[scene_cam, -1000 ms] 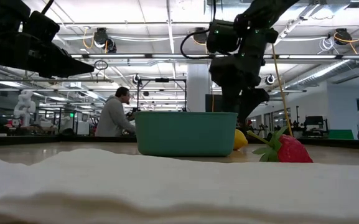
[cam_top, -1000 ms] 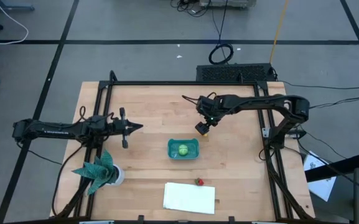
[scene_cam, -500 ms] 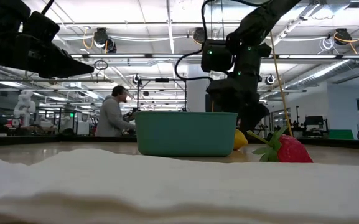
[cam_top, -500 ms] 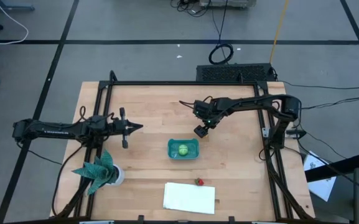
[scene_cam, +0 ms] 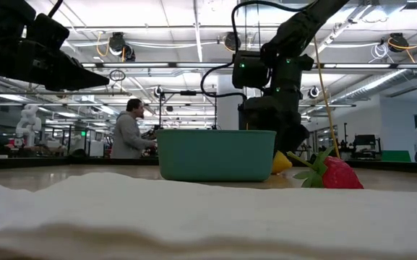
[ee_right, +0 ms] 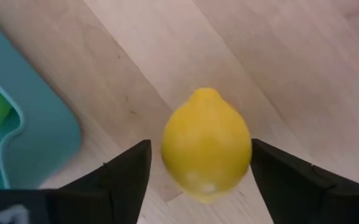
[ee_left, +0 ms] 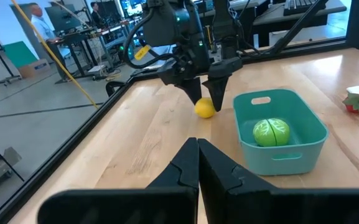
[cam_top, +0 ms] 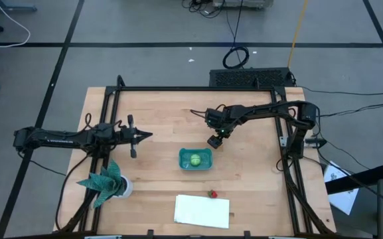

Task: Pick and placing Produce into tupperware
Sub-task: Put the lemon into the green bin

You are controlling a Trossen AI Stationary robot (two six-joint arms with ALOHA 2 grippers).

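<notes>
The yellow lemon (ee_right: 206, 144) lies on the wooden table just beyond the far right corner of the teal tupperware (cam_top: 186, 163). It also shows in the left wrist view (ee_left: 205, 109). My right gripper (ee_right: 199, 158) is open and points down over the lemon, one finger on each side of it. The green round piece (cam_top: 195, 160) lies inside the tupperware. The red piece (cam_top: 212, 194) lies on the table at the white rectangle's far edge. My left gripper (cam_top: 148, 135) is shut and empty above the table's left half.
A flat white rectangle (cam_top: 202, 210) lies near the front edge. A teal leafy plant in a white pot (cam_top: 105, 180) stands at front left. A black frame (cam_top: 198, 89) runs around the table. People show in the room behind (scene_cam: 129, 130).
My right gripper has come down onto the lemon, so its open fingers now stand on either side of it. The lemon and the other pieces have stayed in place.
</notes>
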